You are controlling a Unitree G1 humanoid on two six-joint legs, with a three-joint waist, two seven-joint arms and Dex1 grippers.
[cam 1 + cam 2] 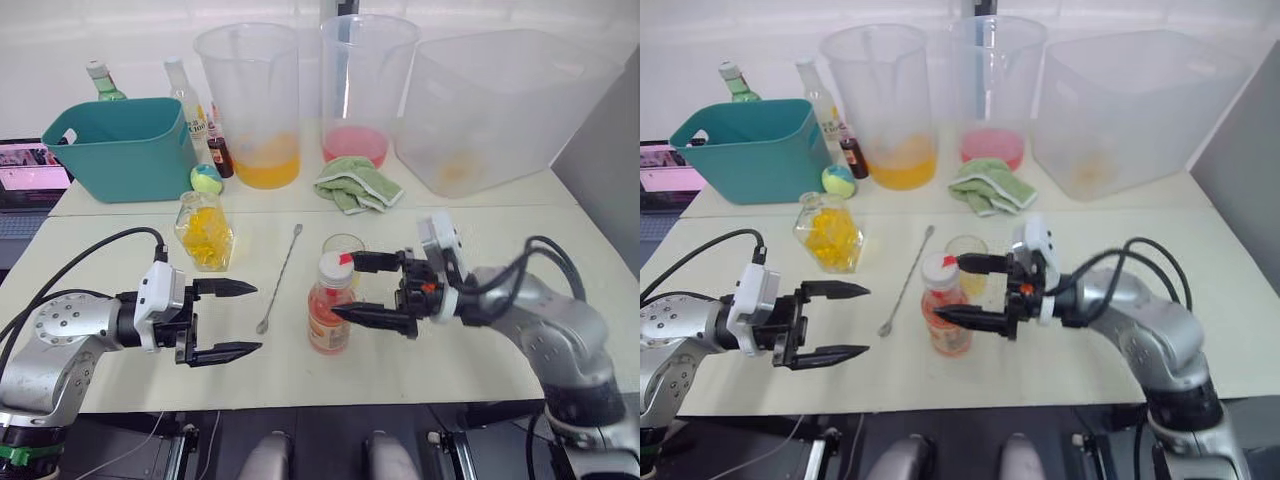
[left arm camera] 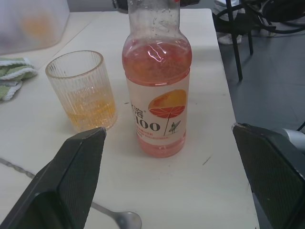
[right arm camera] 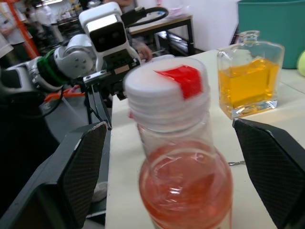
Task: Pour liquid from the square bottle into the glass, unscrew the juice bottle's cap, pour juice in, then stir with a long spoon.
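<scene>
Nearest us on the counter point(image 1: 430, 360), our left end effector point(image 1: 226, 319) hangs with its fingers spread and nothing between them, pointed toward the juice bottle point(image 1: 329, 318) but well short of it. Our right end effector point(image 1: 372, 289) is also spread: one finger sits on the far side of the bottle's upper part and the other level with it on the near side, so the bottle stands just inside the gap without being pinched, as far as we can tell.

The cap is on the bottle, white with its red mark, and the juice point(image 2: 157, 59) fills the bottle to the shoulder. Just behind the bottle stands the glass point(image 2: 84, 89), holding a shallow layer of yellow liquid, so we judge the first pour is done and the uncapping step is in hand. Next we need one end effector to clamp the bottle body while the other closes on the cap and twists; the slim bottle looks easy to tip if pushed from one side.

The long spoon point(image 1: 281, 276) lies flat between the two arms, bowl toward us. Farther back on our left stands the square bottle point(image 1: 204, 232), upright with yellow liquid inside.
</scene>
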